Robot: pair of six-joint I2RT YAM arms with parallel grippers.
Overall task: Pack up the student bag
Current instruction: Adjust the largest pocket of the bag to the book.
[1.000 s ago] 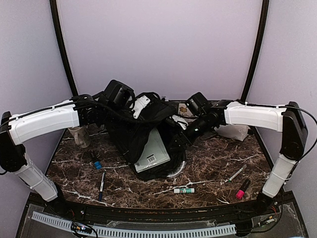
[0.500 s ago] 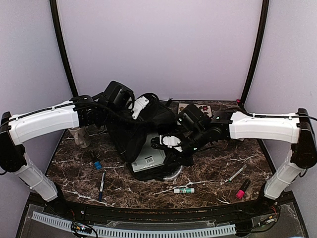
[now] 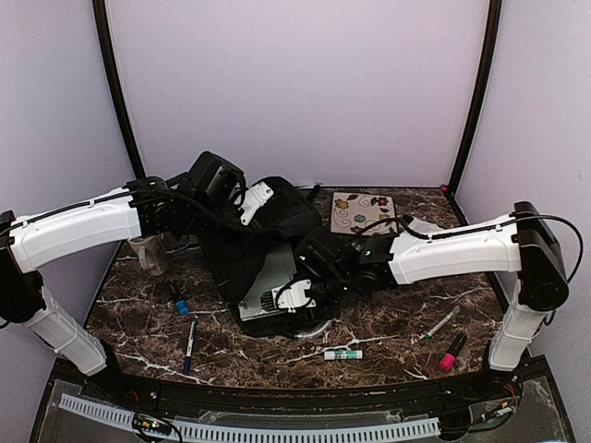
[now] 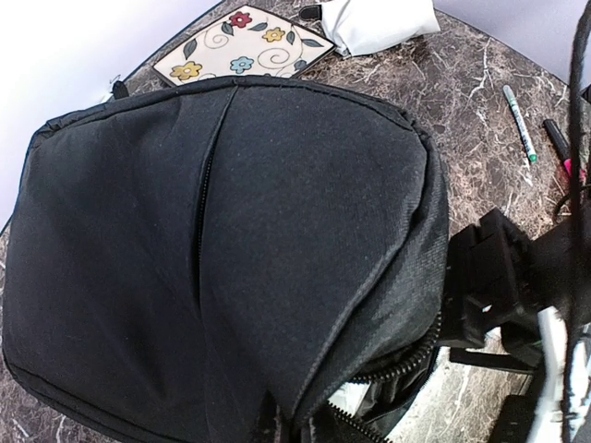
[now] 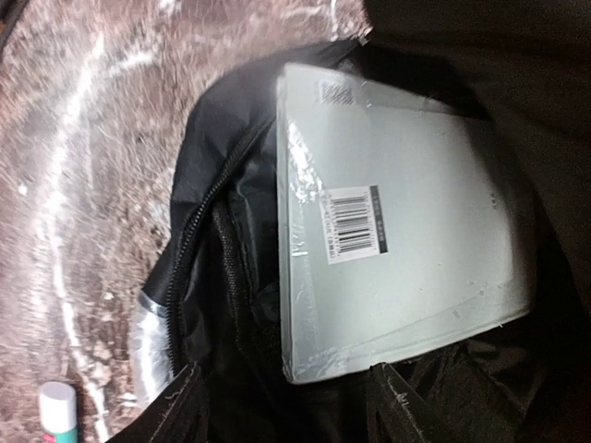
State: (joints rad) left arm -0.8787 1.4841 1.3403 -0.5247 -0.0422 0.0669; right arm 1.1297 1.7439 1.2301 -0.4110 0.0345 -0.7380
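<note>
The student bag (image 3: 277, 226) is a large black fabric bag lying mid-table with its zipped mouth facing the near edge. My left gripper (image 3: 251, 205) is at its top, shut on the flap and holding it raised; in the left wrist view the student bag (image 4: 231, 240) fills much of the frame and the fingertips show at the bottom centre. A grey shrink-wrapped book (image 5: 397, 231) with a barcode label lies in the mouth, also seen as the book (image 3: 266, 281) from above. My right gripper (image 5: 291, 411) is open at the mouth, with the book's near corner just ahead of its fingertips (image 5: 175, 406).
A glue stick (image 3: 343, 354), a pink marker (image 3: 452, 352) and a thin pen (image 3: 440, 324) lie near the front right. A blue-capped marker (image 3: 178, 300) and a dark pen (image 3: 189, 343) lie front left. A floral card (image 3: 360, 212) and a white pouch (image 4: 379, 23) sit behind the bag.
My right gripper has swung left and toward the near edge, from beside the bag to its open mouth over the book. The left gripper still holds the flap up.
</note>
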